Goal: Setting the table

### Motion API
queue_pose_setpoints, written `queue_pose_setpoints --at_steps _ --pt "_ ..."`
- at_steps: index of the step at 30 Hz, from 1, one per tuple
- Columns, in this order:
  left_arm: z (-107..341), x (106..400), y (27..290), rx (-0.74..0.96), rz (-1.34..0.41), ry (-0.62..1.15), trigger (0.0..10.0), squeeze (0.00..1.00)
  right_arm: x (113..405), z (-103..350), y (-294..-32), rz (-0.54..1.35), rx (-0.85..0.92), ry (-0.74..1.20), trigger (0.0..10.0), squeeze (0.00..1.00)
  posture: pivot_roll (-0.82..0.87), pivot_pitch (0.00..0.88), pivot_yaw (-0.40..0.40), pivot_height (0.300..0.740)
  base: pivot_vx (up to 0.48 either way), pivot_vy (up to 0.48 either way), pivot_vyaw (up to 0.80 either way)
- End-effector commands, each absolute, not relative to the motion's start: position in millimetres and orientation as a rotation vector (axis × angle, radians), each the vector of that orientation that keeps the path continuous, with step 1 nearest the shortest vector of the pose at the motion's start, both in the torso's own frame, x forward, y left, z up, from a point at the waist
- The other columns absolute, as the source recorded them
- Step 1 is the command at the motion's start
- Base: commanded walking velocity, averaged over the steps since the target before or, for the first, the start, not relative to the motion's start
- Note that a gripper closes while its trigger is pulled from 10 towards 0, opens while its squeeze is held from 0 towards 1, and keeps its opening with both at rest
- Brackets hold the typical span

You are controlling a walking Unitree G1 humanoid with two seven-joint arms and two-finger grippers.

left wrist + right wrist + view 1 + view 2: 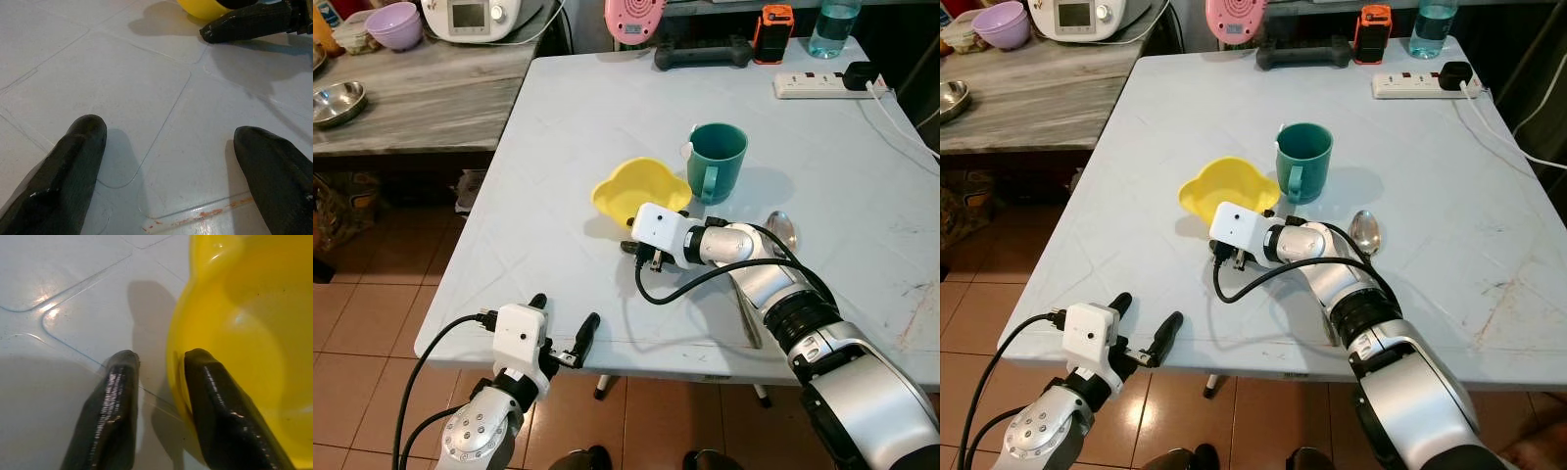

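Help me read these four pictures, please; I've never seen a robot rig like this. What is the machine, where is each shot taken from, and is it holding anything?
This is a humanoid robot with two silver arms, each ending in two long black fingers. The two wide pictures come from a camera pair on its head, looking down at a pale table. The two close-ups come from cameras on its wrists, looking along the fingers. On the table sit a yellow bowl, a teal mug and a metal spoon. The right gripper has one finger inside the bowl's rim and one outside, not yet closed on it. The left gripper hovers open at the near table edge, holding nothing.
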State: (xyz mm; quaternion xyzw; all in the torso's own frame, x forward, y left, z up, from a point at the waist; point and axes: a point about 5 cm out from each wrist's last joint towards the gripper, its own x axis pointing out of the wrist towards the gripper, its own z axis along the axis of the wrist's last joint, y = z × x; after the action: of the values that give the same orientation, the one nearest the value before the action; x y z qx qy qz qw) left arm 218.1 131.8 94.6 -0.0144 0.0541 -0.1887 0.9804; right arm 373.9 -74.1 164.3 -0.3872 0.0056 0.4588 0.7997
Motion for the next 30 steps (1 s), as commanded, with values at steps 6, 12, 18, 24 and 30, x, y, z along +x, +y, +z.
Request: queue_pose_setpoints --at_steps 6,12,18,24,30 --pt "80 213 133 -0.025 -0.384 0.190 10.0 0.00 375 160 -83 0.953 -0.852 0.039 0.0 0.00 -0.03 0.191 0.098 0.740 0.000 0.000 0.00" --pt "79 213 133 -0.022 -0.388 0.191 10.0 0.00 373 163 -81 0.967 -0.850 0.010 0.0 0.00 -0.04 0.186 0.105 0.740 0.000 0.000 0.00" --pt "79 214 133 -0.019 -0.387 0.192 10.0 0.00 370 167 -77 0.994 -0.839 -0.028 0.0 0.00 -0.04 0.182 0.106 0.740 0.000 0.000 0.00" --pt "79 216 134 -0.012 -0.380 0.191 10.0 0.00 362 171 -73 1.032 -0.794 -0.076 0.0 0.00 -0.04 0.174 0.105 0.740 0.000 0.000 0.00" --pt "79 218 135 -0.009 -0.377 0.190 10.0 0.00 353 173 -74 1.059 -0.776 -0.102 0.0 0.00 -0.04 0.166 0.110 0.740 0.000 0.000 0.00"
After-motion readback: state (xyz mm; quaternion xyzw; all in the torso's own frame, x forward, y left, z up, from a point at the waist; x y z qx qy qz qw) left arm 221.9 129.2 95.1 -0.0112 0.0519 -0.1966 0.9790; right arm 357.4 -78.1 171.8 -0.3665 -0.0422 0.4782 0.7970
